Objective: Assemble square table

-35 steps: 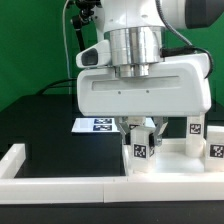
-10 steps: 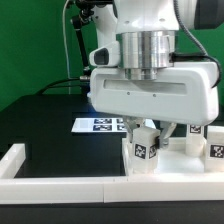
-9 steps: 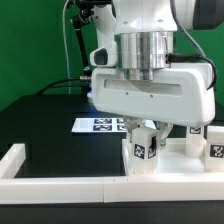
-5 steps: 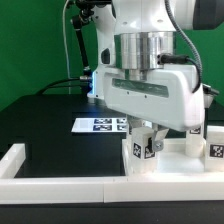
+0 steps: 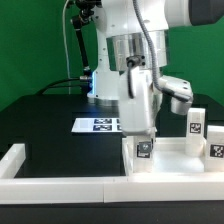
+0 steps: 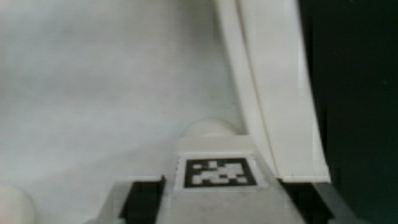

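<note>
The white square tabletop (image 5: 176,166) lies at the exterior view's right, its raised rim (image 6: 276,90) running along the black table in the wrist view. My gripper (image 5: 143,141) is shut on a white tagged leg (image 5: 143,151) that stands upright at the tabletop's near corner. In the wrist view the leg (image 6: 217,172) sits between my dark fingers (image 6: 153,201), right next to the rim. My gripper (image 6: 222,203) is turned edge-on to the exterior camera. Two more tagged legs (image 5: 195,122) (image 5: 217,140) stand at the far right.
The marker board (image 5: 100,125) lies on the black table behind the tabletop. A long low white wall bar (image 5: 60,183) runs along the front, with a short end piece (image 5: 14,156) at the exterior view's left. A green backdrop and cables stand behind the arm.
My hand has turned about its vertical axis, from broadside to edge-on, while staying shut on the leg at the same corner. The leg's tag has turned with it.
</note>
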You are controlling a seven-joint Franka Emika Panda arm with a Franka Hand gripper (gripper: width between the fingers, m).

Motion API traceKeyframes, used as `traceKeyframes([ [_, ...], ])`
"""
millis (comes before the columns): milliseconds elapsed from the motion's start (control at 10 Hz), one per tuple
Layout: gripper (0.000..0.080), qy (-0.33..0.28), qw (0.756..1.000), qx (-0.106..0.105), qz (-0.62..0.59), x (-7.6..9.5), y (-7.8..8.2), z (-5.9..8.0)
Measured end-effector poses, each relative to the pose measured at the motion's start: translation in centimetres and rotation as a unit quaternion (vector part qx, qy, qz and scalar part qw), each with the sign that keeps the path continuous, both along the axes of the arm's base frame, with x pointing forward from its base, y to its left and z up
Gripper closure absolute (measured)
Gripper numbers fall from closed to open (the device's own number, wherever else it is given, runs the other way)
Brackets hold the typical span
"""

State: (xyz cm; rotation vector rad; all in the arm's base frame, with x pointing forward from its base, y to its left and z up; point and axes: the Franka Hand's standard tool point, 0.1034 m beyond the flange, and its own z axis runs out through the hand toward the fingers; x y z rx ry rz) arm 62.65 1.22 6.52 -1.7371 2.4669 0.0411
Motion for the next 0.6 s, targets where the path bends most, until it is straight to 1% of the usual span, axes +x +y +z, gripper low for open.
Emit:
traceKeyframes([
  [200, 0.0508, 0.002, 1.000, -0.007, -0.015, -0.03, -0.04, 0.05],
  [300, 0.0455, 0.002, 1.000, -0.006, -0.015, -0.03, -0.03, 0.03],
  [400, 0.0317, 0.002, 1.000, -0.006, -0.014, -0.03, 0.00, 0.01],
  [500, 0.0207, 0.002, 1.000, -0.006, -0.013, -0.04, 0.02, -0.01],
  [600, 0.0207, 0.001, 1.000, -0.006, -0.013, -0.02, 0.09, 0.08],
])
